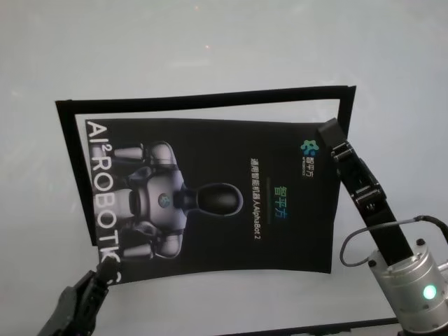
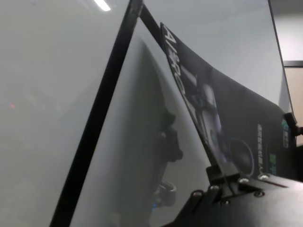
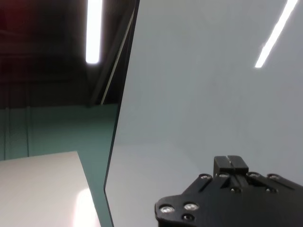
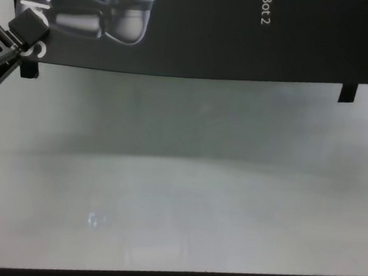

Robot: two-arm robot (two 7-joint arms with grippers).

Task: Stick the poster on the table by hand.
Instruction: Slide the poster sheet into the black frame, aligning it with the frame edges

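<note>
Two pincers work the poster (image 1: 210,192) on the white surface (image 1: 210,42): we see the left pincer (image 4: 26,30) clenched on its near-left corner, lifting it; right pincer (image 1: 329,131) presses the far-right corner, closure unclear

Poster (image 4: 201,29) top is being cut off in chest view; its corner is being hidden by left gripper (image 1: 105,269).

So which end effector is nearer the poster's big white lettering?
Left. The left end effector is at the poster corner where the lettering ends; the right end effector is at the opposite edge.
</note>
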